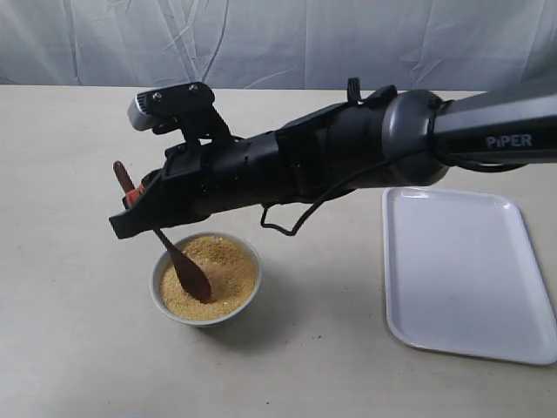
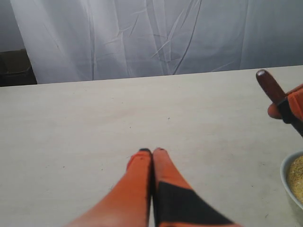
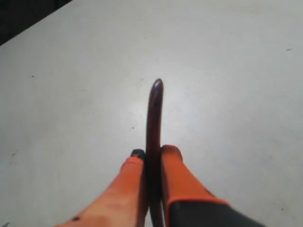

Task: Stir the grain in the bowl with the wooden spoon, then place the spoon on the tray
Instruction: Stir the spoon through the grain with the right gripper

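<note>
Only one readable text: a "PiPER" logo [image 1: 509, 140], white letters with a small i between capitals. It is printed on the dark grey link of the right arm [image 1: 487, 117], at the right edge of the exterior view. It runs along the link, upright to the camera, above the far edge of the tray [image 1: 466, 274] in that view. Wrist views: nothing legible.

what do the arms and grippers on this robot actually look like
The right arm is a black tube with a grey joint, white PiPER lettering, a thin black cable looping beneath and a small grey camera on a black bracket. Both the right gripper and left gripper have long, tapering orange jaws with black patches.
</note>
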